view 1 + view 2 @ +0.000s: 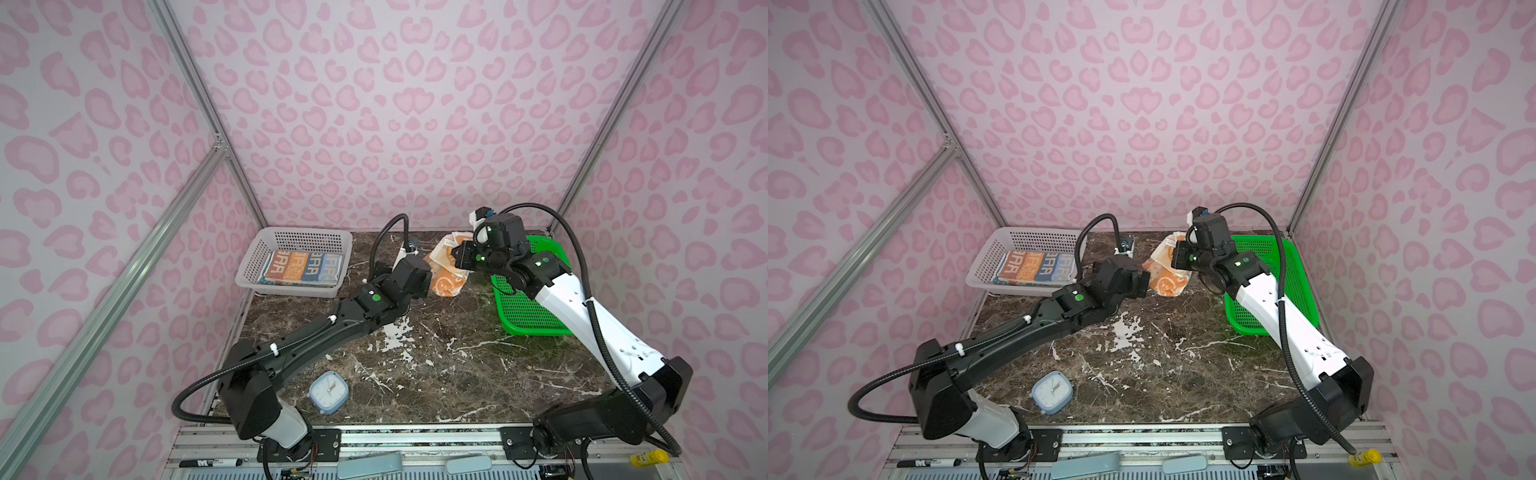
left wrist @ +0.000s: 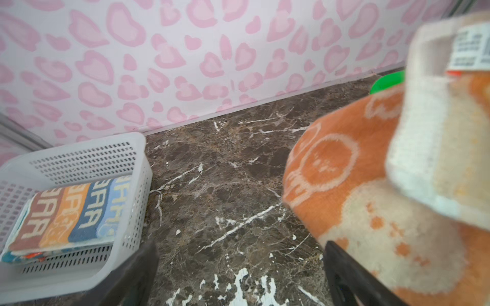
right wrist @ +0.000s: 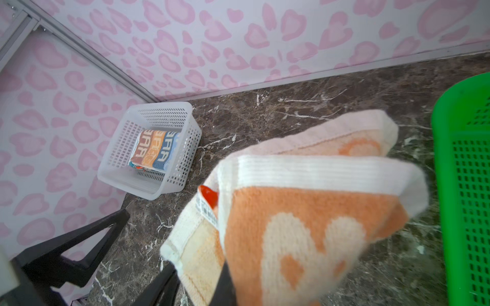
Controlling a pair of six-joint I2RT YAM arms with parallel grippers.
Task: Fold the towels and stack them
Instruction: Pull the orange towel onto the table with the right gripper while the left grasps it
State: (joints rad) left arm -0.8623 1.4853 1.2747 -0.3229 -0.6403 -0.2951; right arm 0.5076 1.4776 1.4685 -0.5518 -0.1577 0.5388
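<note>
Nearest, a clock [image 1: 328, 392] sits on the table [image 1: 436, 374], well apart from the work. Further in, the left gripper [image 2: 240, 249] stands spread wide and empty, just beside the orange towel [image 1: 446, 282]. The right gripper [image 3: 197, 280] is pressed together on that towel's upper edge, near its label, and holds it up in loose, doubled layers. I cannot tell whether the hanging end touches the table.

At the back, the white basket [image 1: 291, 239] holds the block towel [image 1: 303, 268], folded; a blue edge under it is probably the blue towel. The green basket [image 1: 519, 316] lies behind the right arm.

The step in hand looks like folding the last towel. Next, the left gripper likely needs to catch a free corner so the two can lay it flat, fold it square and carry it to the stack.
</note>
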